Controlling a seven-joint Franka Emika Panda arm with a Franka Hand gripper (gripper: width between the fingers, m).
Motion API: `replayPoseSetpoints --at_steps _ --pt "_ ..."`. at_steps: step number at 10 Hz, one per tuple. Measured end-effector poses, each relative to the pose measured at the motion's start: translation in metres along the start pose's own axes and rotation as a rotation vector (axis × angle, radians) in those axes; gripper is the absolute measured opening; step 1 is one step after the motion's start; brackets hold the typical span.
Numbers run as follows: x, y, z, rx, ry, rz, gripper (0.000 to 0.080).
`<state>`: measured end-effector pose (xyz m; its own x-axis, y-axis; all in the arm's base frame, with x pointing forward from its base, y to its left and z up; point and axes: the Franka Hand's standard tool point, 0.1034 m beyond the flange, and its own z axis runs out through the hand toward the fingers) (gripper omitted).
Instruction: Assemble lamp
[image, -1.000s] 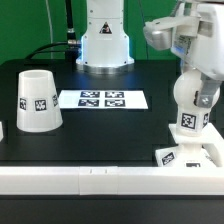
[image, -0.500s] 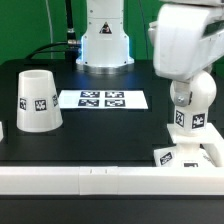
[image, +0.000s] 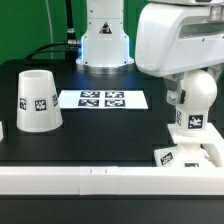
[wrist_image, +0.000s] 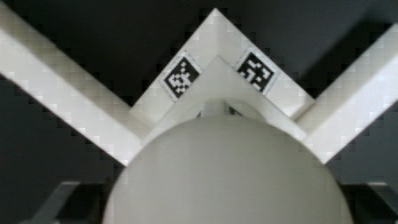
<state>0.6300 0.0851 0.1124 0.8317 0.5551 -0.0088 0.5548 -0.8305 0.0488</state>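
The lamp's bulb (image: 190, 102) stands upright on the flat square base (image: 186, 156) at the exterior view's right. The tapered shade (image: 37, 100) stands alone at the exterior view's left. In the wrist view the bulb's round head (wrist_image: 222, 165) fills the middle, and beneath it lies the base (wrist_image: 217, 62) with two tags. My gripper (wrist_image: 217, 203) is closed on the bulb, one of its fingers (wrist_image: 59, 203) at each side of the head with a dark gap between. In the exterior view the white arm (image: 180, 40) hides most of the gripper.
The marker board (image: 102, 99) lies in the middle of the black table. A white rail (image: 90, 181) runs along the front edge, and its two arms (wrist_image: 45, 75) meet in a corner around the base. The robot's pedestal (image: 105, 45) stands at the back.
The arm's wrist has turned and now covers much more of the upper right. The bulb has turned in place; the base and shade have not moved. The jaws stay equally wide.
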Motion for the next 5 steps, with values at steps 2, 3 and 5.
replayPoseSetpoints --at_steps 2,3,5 --pt "0.0008 0.0000 0.0000 0.019 0.015 0.203 0.0578" --pt "0.0024 -0.0021 0.0000 0.020 0.021 0.309 0.0578" --pt "0.0028 -0.0011 -0.0001 0.030 0.026 0.479 0.0578"
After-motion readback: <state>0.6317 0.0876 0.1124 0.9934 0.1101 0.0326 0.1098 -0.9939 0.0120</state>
